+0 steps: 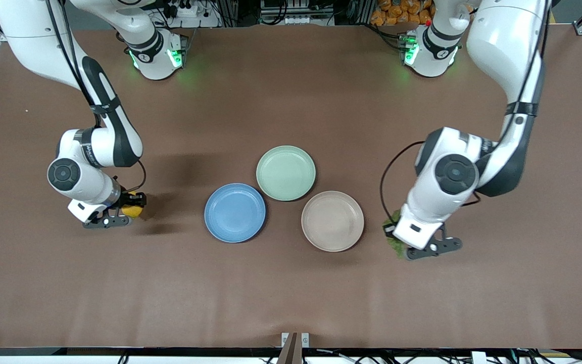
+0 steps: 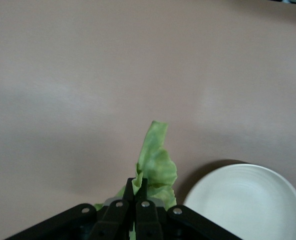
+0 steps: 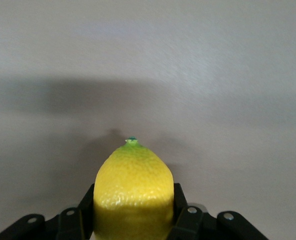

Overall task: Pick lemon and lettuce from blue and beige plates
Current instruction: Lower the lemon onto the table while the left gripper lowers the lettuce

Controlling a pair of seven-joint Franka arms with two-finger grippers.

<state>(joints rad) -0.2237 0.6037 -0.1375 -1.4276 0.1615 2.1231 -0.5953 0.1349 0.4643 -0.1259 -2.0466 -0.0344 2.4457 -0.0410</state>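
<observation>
My right gripper is shut on a yellow lemon over the bare table, beside the blue plate toward the right arm's end. In the right wrist view the lemon fills the gap between the fingers. My left gripper is shut on a green lettuce leaf over the bare table, beside the beige plate toward the left arm's end. In the left wrist view the leaf sticks out past the closed gripper, with the beige plate's rim beside it. Both plates are bare.
A light green plate, also bare, lies farther from the front camera than the blue and beige plates, touching distance from both. The brown table stretches wide around the three plates.
</observation>
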